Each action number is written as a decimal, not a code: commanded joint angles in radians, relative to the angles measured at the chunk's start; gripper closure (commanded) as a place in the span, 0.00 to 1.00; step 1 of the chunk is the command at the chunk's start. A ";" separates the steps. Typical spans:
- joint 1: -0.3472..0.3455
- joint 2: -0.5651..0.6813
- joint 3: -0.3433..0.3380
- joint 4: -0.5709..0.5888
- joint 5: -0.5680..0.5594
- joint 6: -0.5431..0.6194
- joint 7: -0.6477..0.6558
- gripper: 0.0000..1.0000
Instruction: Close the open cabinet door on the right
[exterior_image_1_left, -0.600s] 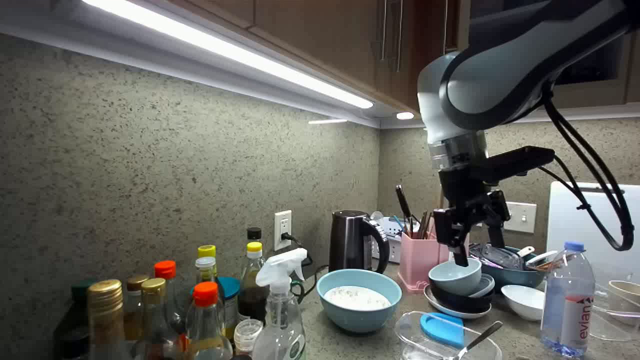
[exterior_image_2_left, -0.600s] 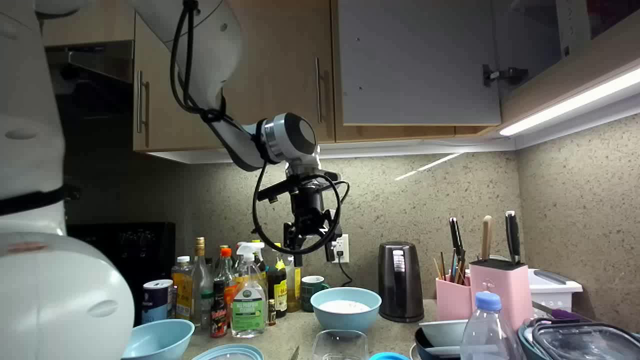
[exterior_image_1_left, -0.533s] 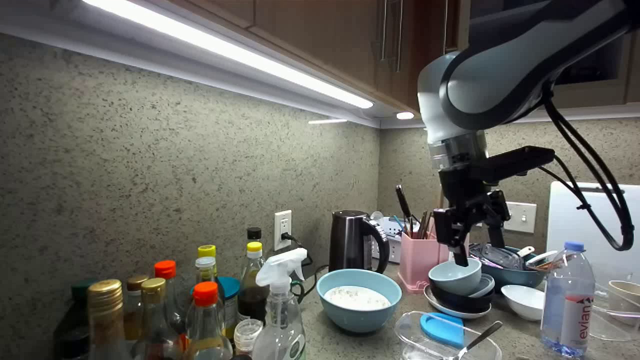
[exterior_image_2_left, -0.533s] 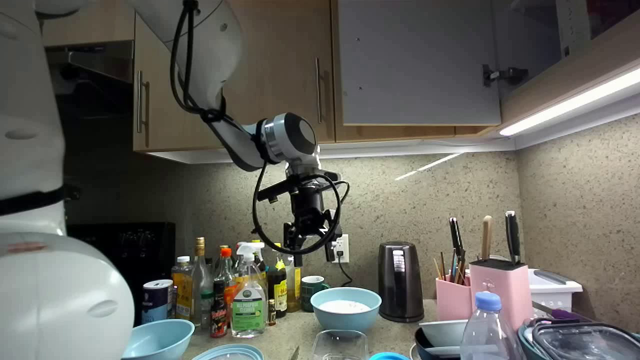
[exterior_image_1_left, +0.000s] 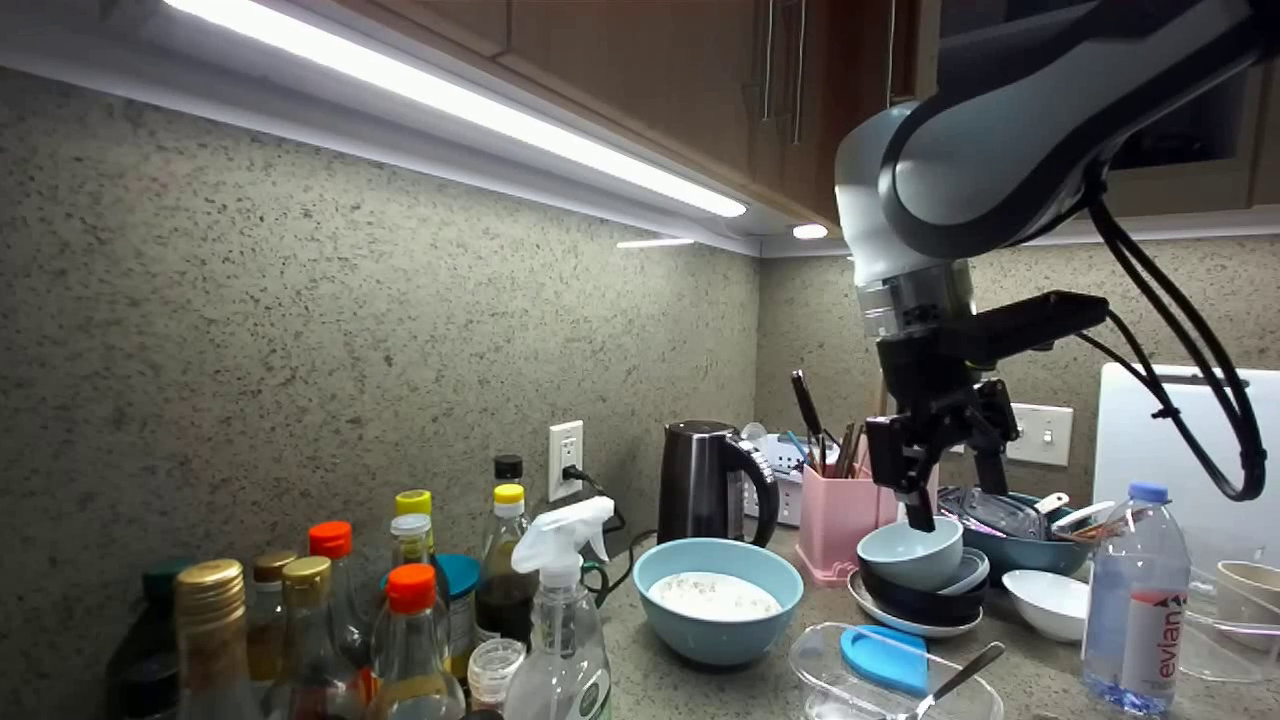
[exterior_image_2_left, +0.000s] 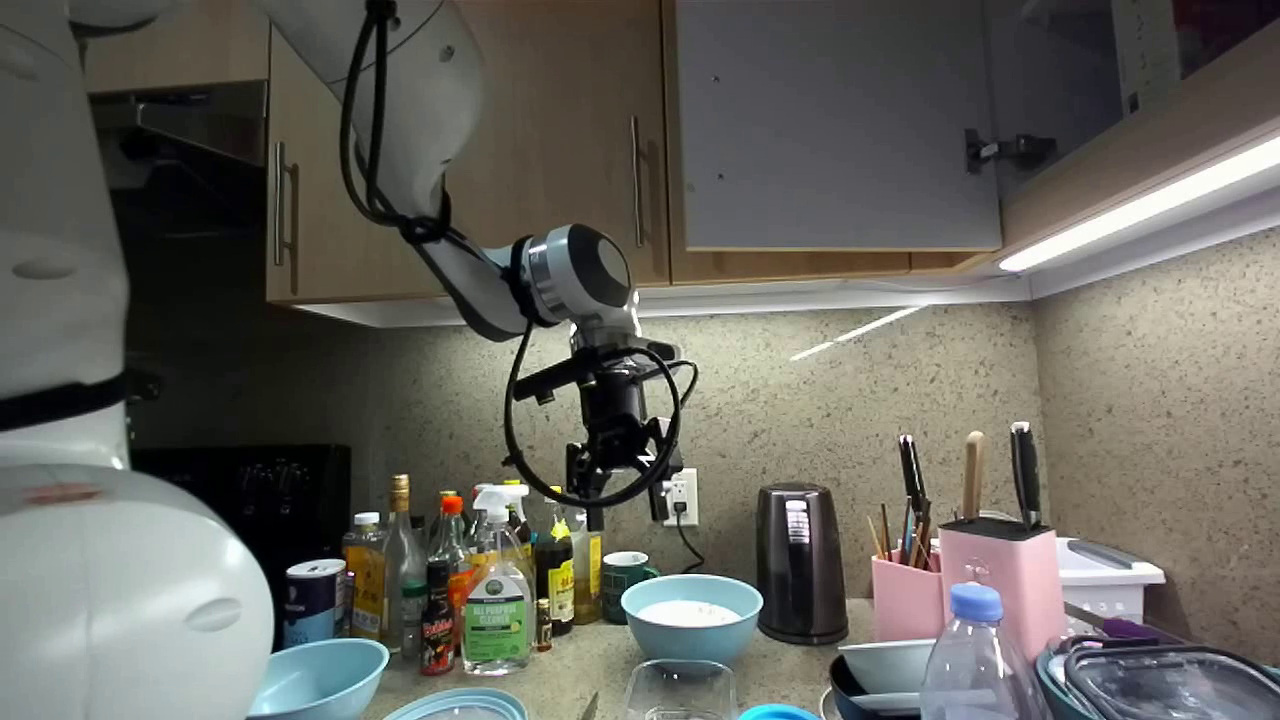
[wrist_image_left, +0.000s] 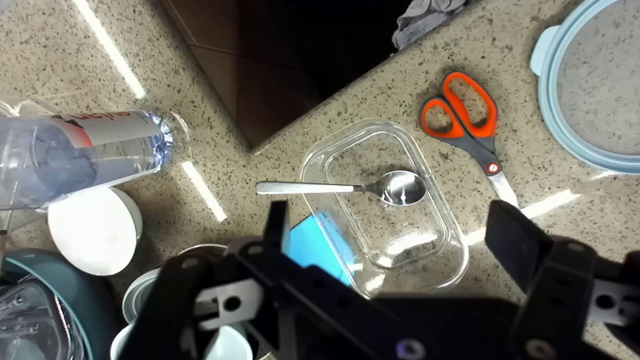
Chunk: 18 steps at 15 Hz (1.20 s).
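Note:
The cabinet door stands open. In an exterior view its pale grey inner face (exterior_image_2_left: 840, 125) shows, with a metal hinge (exterior_image_2_left: 1010, 150) at its right edge. In an exterior view a dark reddish-brown panel (exterior_image_1_left: 862, 60), seemingly the door's outer face, shows partly behind the arm. My gripper points down over the counter, lower than the door and apart from it, in both exterior views (exterior_image_1_left: 957, 498) (exterior_image_2_left: 628, 512). In the wrist view the gripper (wrist_image_left: 395, 230) has its fingers wide apart with nothing between them. The door is out of the wrist view.
Below the gripper lie a clear container (wrist_image_left: 385, 210) with a spoon (wrist_image_left: 340, 189) and orange scissors (wrist_image_left: 465, 115). A water bottle (exterior_image_1_left: 1135, 600), stacked bowls (exterior_image_1_left: 910, 555), a blue bowl (exterior_image_1_left: 715, 630), a kettle (exterior_image_2_left: 800, 565) and a pink knife block (exterior_image_2_left: 1003, 580) stand on the counter.
The arm has shifted only very slightly. The door, the gripper's opening and the counter objects look the same.

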 joint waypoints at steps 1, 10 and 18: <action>0.027 -0.104 -0.002 -0.012 -0.001 -0.019 0.081 0.00; 0.024 -0.354 0.090 0.011 -0.003 -0.057 0.327 0.00; 0.014 -0.400 0.102 -0.001 -0.016 -0.070 0.346 0.00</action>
